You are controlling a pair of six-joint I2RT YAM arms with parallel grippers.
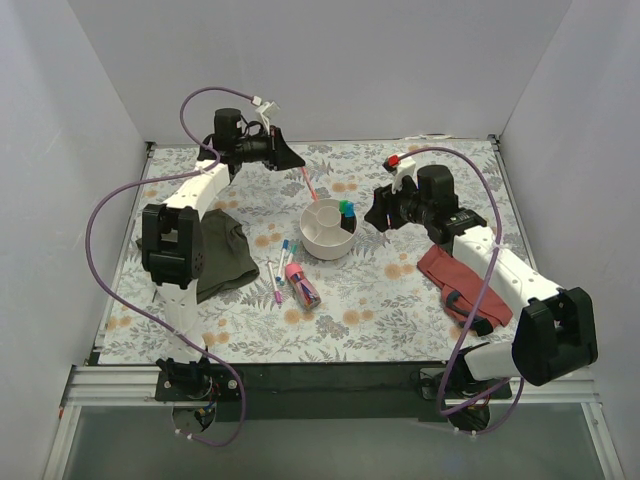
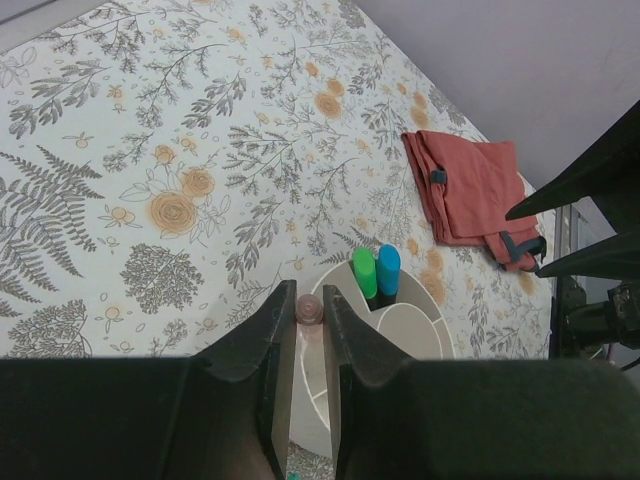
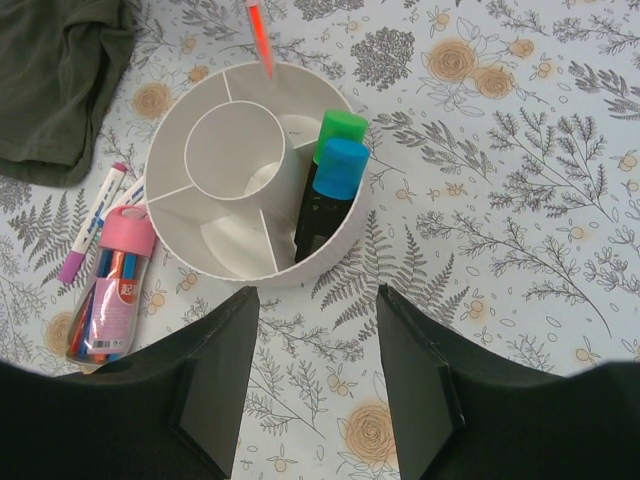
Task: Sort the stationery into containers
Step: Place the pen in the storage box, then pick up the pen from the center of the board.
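Top external: set high behind the arm bases, looking down and forward over the whole flowered table [image 1: 400, 300], from far. Left wrist: looking past its own fingers [image 2: 270, 360], obliquely down toward the red cloth [image 2: 465, 190] side, fairly near the bowl [image 2: 405, 330]. Right wrist: looking almost straight down, close above the same bowl. Shared by all three views: bowl with two highlighters [image 3: 338, 168] standing inside.

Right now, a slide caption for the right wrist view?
Open right claw facing the bowl: two highlighters standing in one compartment, orange pen at the far rim, pink tube outside.
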